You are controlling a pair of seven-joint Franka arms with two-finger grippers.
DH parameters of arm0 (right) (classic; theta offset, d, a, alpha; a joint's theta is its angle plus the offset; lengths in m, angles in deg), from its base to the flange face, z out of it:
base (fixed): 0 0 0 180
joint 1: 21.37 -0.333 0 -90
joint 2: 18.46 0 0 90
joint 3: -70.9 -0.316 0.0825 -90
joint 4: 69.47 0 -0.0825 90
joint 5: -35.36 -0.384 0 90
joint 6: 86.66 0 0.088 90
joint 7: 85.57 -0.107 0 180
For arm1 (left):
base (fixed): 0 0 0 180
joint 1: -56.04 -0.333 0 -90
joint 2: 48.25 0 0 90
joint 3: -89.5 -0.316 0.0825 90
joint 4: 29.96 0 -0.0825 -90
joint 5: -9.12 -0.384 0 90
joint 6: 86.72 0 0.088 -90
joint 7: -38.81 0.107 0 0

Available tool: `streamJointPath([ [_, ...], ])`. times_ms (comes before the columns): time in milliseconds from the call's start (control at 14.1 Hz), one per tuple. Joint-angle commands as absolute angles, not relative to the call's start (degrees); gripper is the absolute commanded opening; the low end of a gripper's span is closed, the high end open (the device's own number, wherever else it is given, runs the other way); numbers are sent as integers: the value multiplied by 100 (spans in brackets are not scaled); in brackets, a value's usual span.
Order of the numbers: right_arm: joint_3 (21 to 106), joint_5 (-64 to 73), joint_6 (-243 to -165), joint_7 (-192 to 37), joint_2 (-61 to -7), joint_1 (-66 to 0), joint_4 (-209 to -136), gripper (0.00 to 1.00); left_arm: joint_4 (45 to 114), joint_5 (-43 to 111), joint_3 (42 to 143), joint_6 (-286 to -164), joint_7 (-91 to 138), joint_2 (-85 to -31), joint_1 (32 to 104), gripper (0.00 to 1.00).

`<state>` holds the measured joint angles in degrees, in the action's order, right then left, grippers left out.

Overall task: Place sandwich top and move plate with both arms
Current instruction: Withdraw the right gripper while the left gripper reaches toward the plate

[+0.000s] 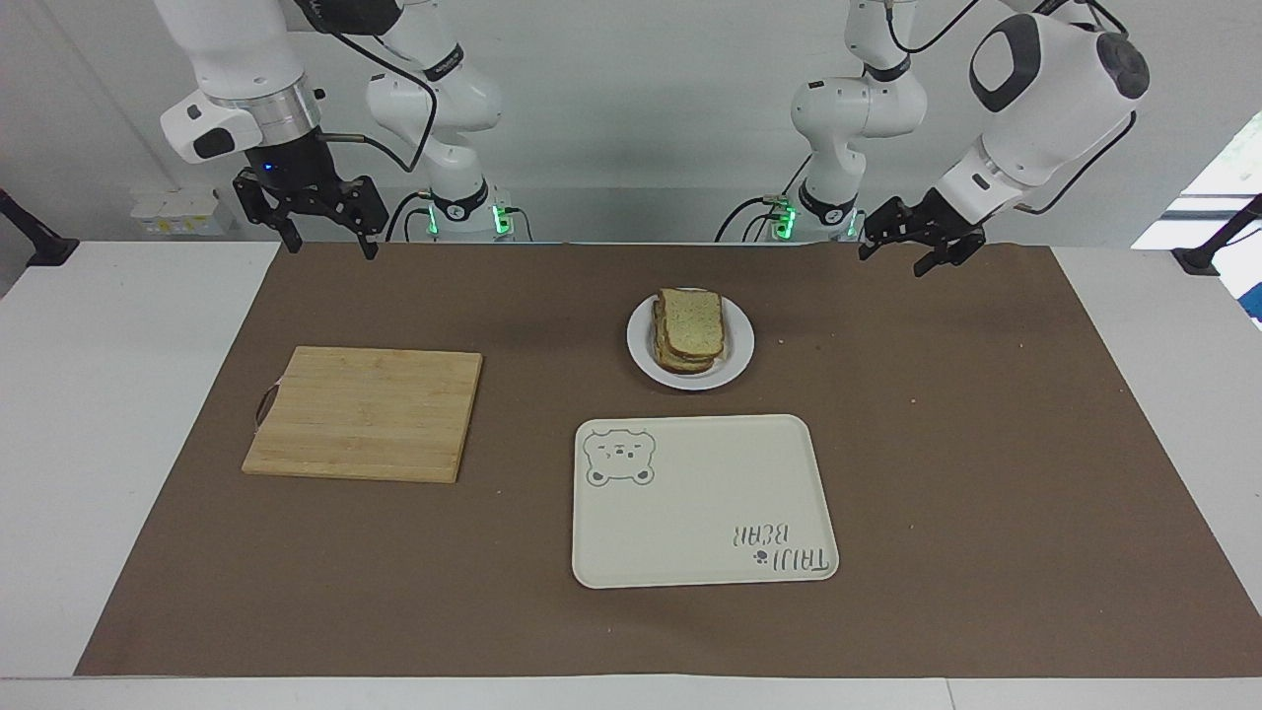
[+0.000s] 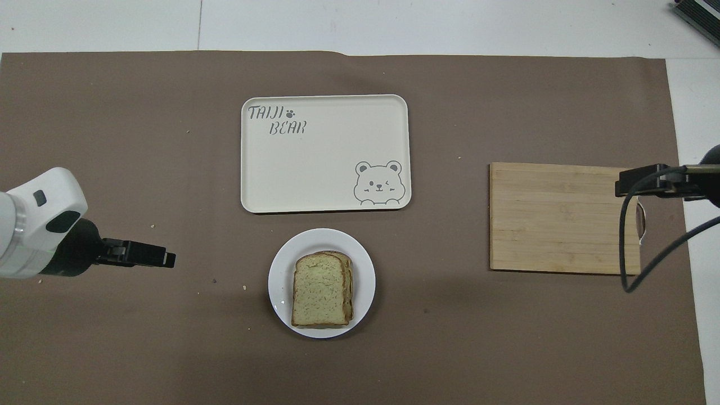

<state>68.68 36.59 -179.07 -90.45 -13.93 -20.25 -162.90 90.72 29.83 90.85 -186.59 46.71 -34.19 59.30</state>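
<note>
The sandwich top (image 1: 692, 318) (image 2: 318, 288), a pale speckled slice with brown crust, lies on a stack of bread on the small white plate (image 1: 739, 347) (image 2: 279, 281). My left gripper (image 1: 893, 260) (image 2: 167, 260) hangs open and holds nothing, in the air over the brown mat, beside the plate toward the left arm's end. My right gripper (image 1: 331, 248) (image 2: 622, 187) is also open and holds nothing. It is raised over the mat toward the right arm's end, above the outer end of the wooden board.
A wooden cutting board (image 1: 365, 414) (image 2: 562, 216) lies toward the right arm's end. A cream tray with a bear drawing (image 1: 700, 503) (image 2: 323, 163) lies farther from the robots than the plate. A brown mat (image 1: 986, 444) covers the table.
</note>
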Motion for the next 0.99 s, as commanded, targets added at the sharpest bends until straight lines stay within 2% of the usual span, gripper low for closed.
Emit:
streamJointPath([
  [0,6835,3755,-18027,-8672,-1345,-1952,-16386,100,9948,3424,9003,-19332,4978,-3033,6140,100],
  [568,6853,3729,-17921,-8689,-1319,-1952,-16386,100,11118,5497,8968,-19842,6550,-3120,6043,98],
  [710,6957,3729,-17851,-8654,-1336,-1961,-16369,100,11303,5910,8968,-19922,7086,-3374,6008,95],
  [923,7572,3711,-17719,-8654,-1328,-2461,-16369,100,11619,6649,8968,-20036,7658,-3568,5990,90],
])
